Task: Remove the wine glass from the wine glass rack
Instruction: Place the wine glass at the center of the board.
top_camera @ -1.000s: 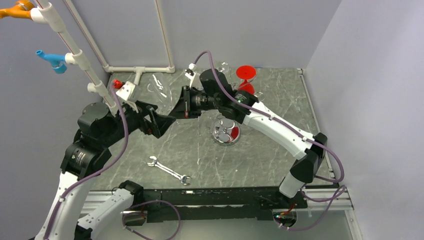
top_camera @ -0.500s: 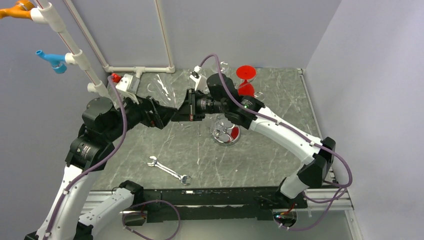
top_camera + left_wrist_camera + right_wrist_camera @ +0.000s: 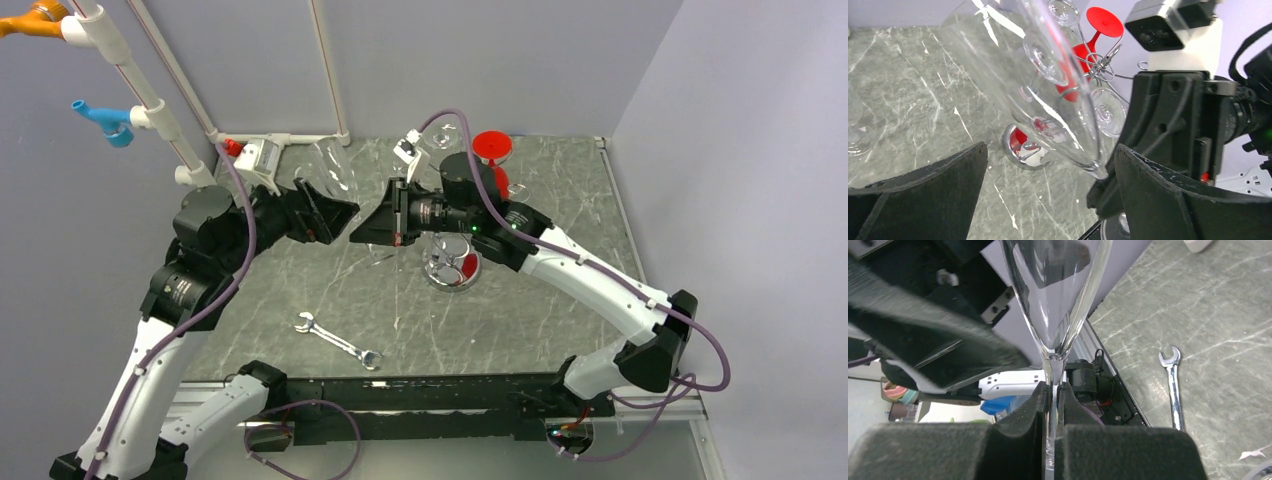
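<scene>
A clear wine glass (image 3: 1055, 290) is held by its stem between the pads of my right gripper (image 3: 1053, 397), which is shut on it. In the top view the right gripper (image 3: 378, 224) holds the glass roughly level above the table, bowl pointing towards the back. My left gripper (image 3: 335, 212) is open, and its two jaws are near the glass, with the bowl (image 3: 1048, 100) not between them. The wine glass rack (image 3: 452, 266) stands right of the grippers on its shiny round base (image 3: 1020, 150). It carries a red glass (image 3: 491, 148) and clear glasses (image 3: 1108, 112) on its wire arms.
A silver wrench (image 3: 338, 340) lies near the front of the table; it also shows in the right wrist view (image 3: 1173, 385). Another clear glass (image 3: 322, 168) lies at the back left. White pipe framing (image 3: 280, 140) stands along the back and left side.
The right gripper has carried the glass a little up and to the right. The left gripper has risen and moved towards the back until its open jaws are near the glass.
</scene>
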Motion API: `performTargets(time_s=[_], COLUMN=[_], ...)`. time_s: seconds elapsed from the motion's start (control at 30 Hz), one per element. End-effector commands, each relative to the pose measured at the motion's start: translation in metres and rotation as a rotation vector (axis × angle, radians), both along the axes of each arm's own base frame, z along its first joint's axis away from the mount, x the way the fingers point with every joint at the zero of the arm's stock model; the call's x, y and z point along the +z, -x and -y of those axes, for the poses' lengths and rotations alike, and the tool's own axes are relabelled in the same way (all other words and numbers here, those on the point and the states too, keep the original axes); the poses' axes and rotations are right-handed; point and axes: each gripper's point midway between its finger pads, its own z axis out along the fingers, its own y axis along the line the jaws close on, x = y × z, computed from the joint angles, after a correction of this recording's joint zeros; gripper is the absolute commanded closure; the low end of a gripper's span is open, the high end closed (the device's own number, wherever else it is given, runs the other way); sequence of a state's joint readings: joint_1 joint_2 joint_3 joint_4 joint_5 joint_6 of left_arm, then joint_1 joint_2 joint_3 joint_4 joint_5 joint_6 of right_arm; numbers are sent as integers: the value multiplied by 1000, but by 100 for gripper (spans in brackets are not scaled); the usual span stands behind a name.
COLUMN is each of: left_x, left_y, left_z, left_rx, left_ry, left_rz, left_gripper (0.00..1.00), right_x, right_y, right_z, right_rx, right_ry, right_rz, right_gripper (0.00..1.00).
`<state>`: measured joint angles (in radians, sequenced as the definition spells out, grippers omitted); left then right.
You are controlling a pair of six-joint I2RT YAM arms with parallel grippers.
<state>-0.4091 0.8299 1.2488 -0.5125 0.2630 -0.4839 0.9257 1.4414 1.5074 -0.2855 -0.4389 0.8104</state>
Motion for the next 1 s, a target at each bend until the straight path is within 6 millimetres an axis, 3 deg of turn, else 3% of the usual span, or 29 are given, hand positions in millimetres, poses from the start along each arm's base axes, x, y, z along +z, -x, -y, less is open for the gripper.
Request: performTargets(time_s=[0.0,0.3,0.77,0.97], left_x=[16,23,32,45], left_y=[-3,-1,10,17], left_z=[2,-1,6,5], left_rx=[4,21,-52,-67], left_ry=[60,69,69,70], left_rz=[32,48,69,93], left_gripper=[1,5,22,22], right_x=[45,50,39,39], right_y=[18,33,39,38], right_z=[5,10,8,11], right_rx=[69,133,139,108], right_ry=[-161,-223,-241,-216], right_rz=[122,204,421,539], right_gripper=[100,100,100,100])
